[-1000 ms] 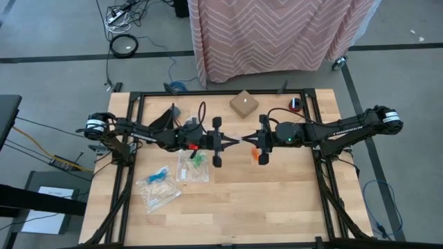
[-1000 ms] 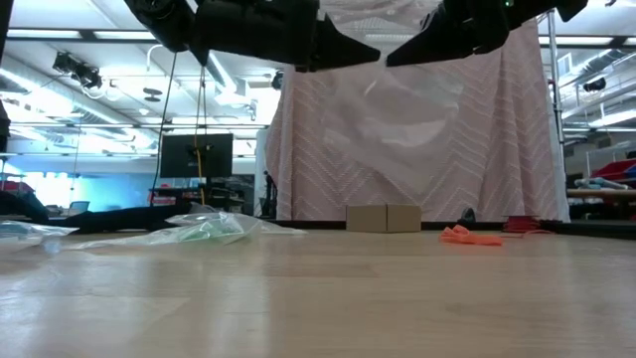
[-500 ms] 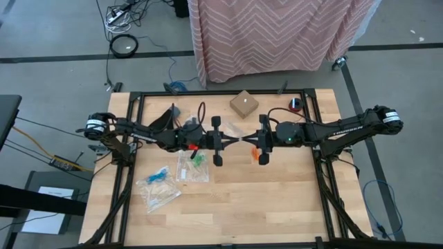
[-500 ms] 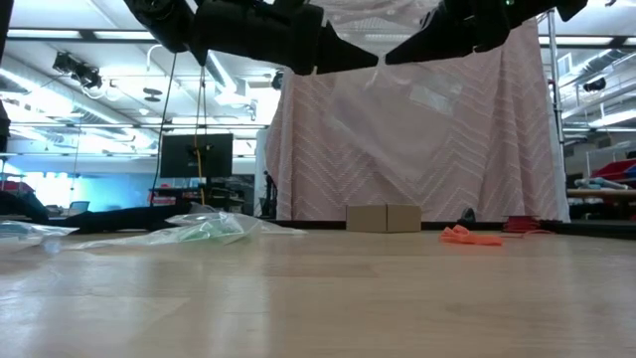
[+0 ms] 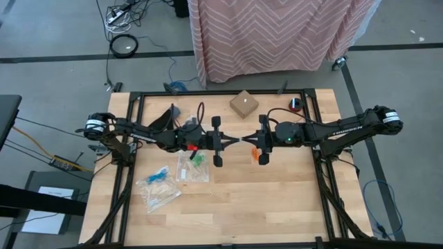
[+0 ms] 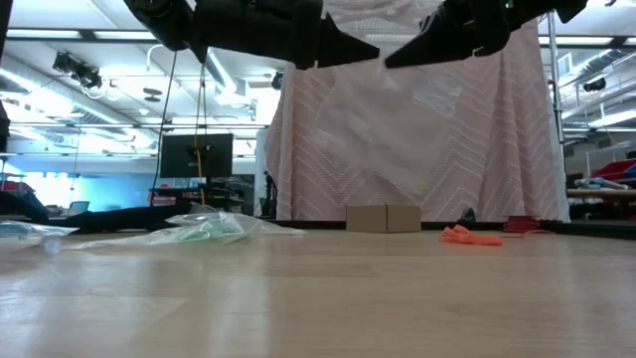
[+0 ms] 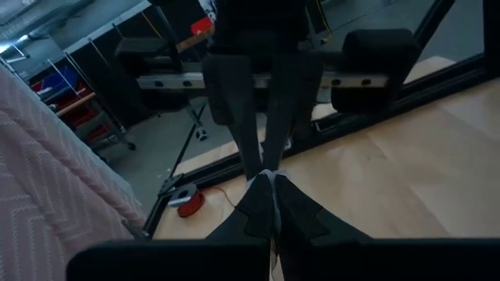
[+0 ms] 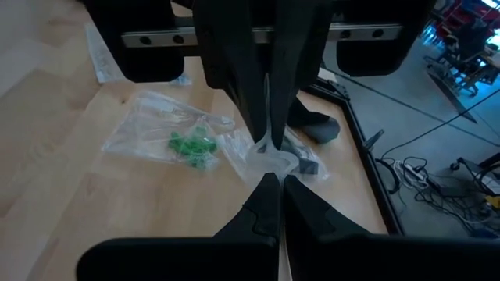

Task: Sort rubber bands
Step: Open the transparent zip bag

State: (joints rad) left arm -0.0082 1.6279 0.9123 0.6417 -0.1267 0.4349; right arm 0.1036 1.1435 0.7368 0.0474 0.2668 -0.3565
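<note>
My left gripper [image 5: 234, 141] and my right gripper [image 5: 245, 141] meet tip to tip above the middle of the table, both shut on a clear zip bag [image 6: 383, 119]. In the low view the bag hangs below them as a see-through sheet. A small heap of orange rubber bands [image 5: 257, 153] lies on the table under my right gripper. Green rubber bands [image 8: 191, 146] lie inside another clear bag [image 5: 194, 166] flat on the table, and blue ones [image 5: 160, 175] in a bag beside it. My left gripper pinches the bag's top edge [image 7: 270, 176] between its two fingertips, coming level from the table's left. The bag hangs below, clear of the table. My right gripper pinches the same top edge [image 8: 269, 150] at its fingertips, slanting slightly down from the table's right, facing the left fingers.
A small cardboard box [image 5: 244, 104] stands at the far middle of the table, with a red object [image 5: 295, 105] at the far right. Flat clear bags [image 5: 158, 196] lie at the near left. A pink patterned cloth [image 5: 277, 31] hangs beyond the far edge.
Both arms have kept still. The clear bag hanging between the fingertips has swayed a little and its folds have shifted.
</note>
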